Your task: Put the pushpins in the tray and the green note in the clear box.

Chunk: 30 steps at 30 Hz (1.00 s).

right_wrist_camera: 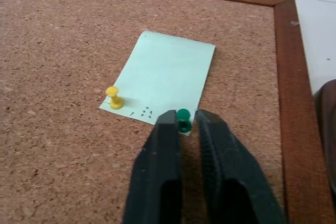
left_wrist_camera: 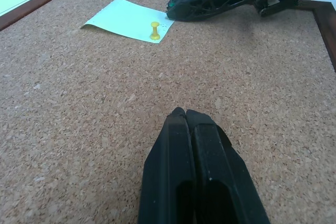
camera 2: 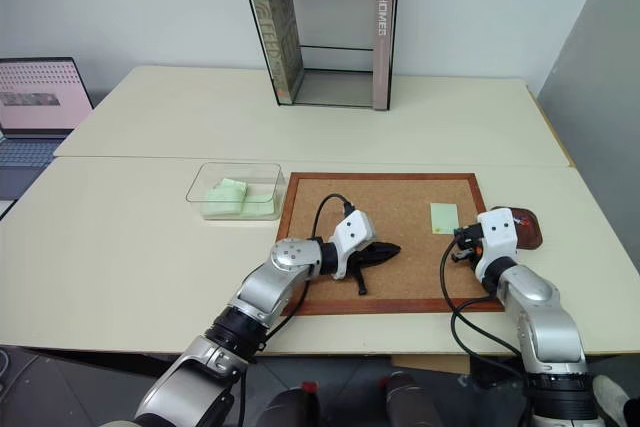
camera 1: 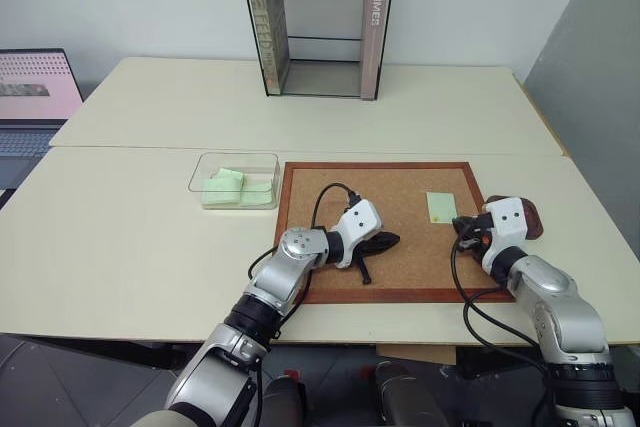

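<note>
The green note [right_wrist_camera: 167, 77], a pale mint slip, is lying flat at the corkboard's [camera 1: 400, 247] right side, a yellow pushpin [right_wrist_camera: 114, 97] and a green pushpin [right_wrist_camera: 183, 119] standing in its near edge. The right gripper [right_wrist_camera: 184, 120] is pinching the green pushpin; the left gripper [left_wrist_camera: 185, 115] is resting pressed together mid-board. The clear box [camera 1: 205, 169], left of centre, is holding crumpled green papers [camera 1: 238, 189].

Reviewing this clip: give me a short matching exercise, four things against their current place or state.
1 yellow pushpin
2 green pushpin
3 left hand
4 clear box

a between the right hand's fingertips
b stuck in the green note's corner
c holds pale green papers
d shut, empty, over the corkboard

Pairs: 1-b, 2-a, 3-d, 4-c
</note>
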Each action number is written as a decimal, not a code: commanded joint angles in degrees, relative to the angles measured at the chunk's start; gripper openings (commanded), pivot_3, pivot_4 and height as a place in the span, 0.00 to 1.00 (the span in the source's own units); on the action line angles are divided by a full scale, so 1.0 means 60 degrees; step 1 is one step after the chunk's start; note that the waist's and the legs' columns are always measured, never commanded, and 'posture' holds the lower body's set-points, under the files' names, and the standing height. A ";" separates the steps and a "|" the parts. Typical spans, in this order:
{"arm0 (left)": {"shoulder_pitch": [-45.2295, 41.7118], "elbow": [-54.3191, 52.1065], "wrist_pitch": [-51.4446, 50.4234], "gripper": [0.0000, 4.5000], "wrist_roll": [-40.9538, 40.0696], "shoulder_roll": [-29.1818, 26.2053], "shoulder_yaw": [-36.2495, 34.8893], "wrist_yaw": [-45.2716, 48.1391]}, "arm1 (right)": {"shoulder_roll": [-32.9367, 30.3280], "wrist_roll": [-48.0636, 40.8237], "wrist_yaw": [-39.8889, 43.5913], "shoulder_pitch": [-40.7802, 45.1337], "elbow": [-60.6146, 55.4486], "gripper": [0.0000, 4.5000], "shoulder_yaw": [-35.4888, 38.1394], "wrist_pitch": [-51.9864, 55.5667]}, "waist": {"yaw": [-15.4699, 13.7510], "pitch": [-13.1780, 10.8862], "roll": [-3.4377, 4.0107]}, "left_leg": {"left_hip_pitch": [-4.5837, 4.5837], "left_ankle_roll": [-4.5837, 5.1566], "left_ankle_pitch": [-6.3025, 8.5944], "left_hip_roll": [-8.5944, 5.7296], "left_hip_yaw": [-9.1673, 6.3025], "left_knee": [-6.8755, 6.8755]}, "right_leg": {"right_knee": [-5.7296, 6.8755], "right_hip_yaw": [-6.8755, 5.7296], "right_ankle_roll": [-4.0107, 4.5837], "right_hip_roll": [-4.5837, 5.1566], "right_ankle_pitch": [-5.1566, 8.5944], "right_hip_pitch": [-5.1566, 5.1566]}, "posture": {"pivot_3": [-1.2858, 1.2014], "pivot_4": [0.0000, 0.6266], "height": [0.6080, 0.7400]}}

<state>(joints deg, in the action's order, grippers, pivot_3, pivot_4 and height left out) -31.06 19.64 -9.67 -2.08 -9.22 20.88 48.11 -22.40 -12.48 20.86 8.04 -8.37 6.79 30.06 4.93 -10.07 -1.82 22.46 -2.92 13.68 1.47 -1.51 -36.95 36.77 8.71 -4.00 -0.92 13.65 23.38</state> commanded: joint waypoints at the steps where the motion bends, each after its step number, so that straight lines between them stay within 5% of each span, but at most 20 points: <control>1: 0.0251 0.0274 -0.0175 0.00 0.0299 -0.0100 0.0226 -0.0014 | -0.0003 0.0003 -0.0053 0.0063 -0.0392 0.02 0.0083 -0.0189 | 0.0000 0.0000 0.0000 | 0.0001 0.0000 0.0000 0.0000 0.0000 0.0000 | -0.0001 0.0000 0.0000 0.0000 0.0000 0.0000 | 0.52 0.24 1.00; 21: 0.0256 0.0301 -0.0214 0.00 0.0386 -0.0126 0.0284 0.0050 | 0.0008 -0.0805 -0.0189 -0.0102 -0.2488 0.02 0.0793 0.0028 | 0.0007 -0.0002 -0.0003 | 0.0041 -0.0001 0.0000 0.0002 -0.0002 0.0007 | -0.0003 -0.0003 0.0001 0.0000 0.0000 0.0040 | 0.52 0.24 1.00; 30: 0.0245 0.0301 -0.0177 0.00 0.0415 -0.0125 0.0312 0.0057 | -0.1975 0.0112 0.0013 -0.0558 -0.1507 0.02 0.1448 0.0307 | -0.0009 -0.0002 -0.0002 | 0.0042 -0.0001 0.0001 0.0001 -0.0001 0.0010 | -0.0005 -0.0003 0.0001 0.0001 0.0001 0.0041 | 0.52 0.24 1.00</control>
<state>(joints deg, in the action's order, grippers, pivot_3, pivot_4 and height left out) -30.76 18.83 -9.64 -1.57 -9.35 21.11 48.40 -31.16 -14.09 20.27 5.40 -19.40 14.23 31.98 4.88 -10.08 -1.83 22.71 -2.93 13.68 1.47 -1.51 -36.90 36.75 8.68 -3.99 -0.91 13.65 23.62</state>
